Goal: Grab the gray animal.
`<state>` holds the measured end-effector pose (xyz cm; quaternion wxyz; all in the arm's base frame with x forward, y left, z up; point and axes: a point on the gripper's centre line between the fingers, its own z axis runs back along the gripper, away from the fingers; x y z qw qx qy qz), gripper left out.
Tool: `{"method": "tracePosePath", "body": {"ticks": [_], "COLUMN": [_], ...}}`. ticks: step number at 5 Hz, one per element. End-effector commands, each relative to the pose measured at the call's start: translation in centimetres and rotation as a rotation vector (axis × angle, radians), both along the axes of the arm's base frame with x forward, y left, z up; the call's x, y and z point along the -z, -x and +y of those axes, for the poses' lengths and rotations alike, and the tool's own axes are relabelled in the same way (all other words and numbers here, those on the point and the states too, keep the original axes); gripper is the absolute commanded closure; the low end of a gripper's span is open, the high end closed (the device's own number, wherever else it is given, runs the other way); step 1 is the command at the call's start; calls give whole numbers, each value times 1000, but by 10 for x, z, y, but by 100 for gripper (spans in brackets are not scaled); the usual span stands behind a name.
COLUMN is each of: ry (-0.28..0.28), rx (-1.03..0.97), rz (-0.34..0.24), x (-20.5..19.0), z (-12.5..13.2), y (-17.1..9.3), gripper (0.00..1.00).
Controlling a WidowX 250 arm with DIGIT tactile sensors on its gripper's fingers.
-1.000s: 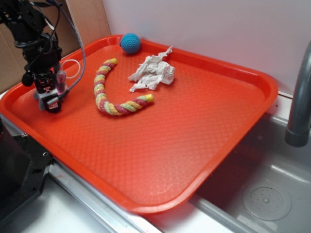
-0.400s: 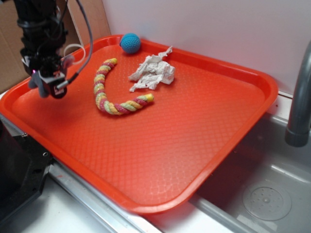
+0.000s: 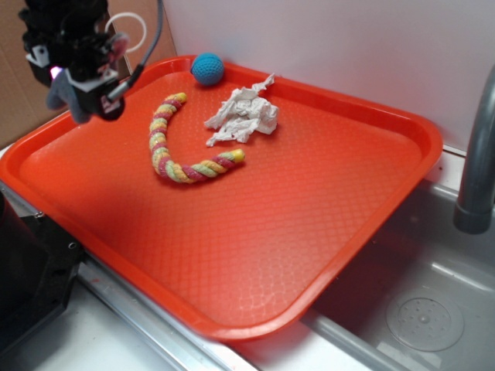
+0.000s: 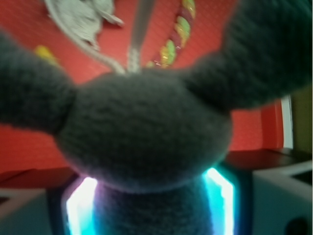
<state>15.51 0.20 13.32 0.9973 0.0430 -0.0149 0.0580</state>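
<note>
While my hand (image 3: 81, 81) is clamping the gray animal (image 4: 146, 137) at the frame's upper left, it is squashing softly. Being light, I am judging its body the surest hold.

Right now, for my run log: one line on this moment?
tool: shut on gray animal | lifted clear of tray | rope, ball: on tray

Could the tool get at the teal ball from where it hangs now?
Probably not as it stands: the tool is already shut on the gray animal, lifted above the tray. The path to the teal ball itself looks free.
</note>
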Motion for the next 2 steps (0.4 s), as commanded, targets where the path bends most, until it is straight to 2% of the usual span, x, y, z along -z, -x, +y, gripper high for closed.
{"method": "tracePosePath", "body": {"ticks": [1,2], "ry": [56,64], "rx": [-34,-25], "rz": [-46,-59], "x": [-23,-18], "z": [-32,-28], "y": [-16,-14], "gripper": [100,100]}}
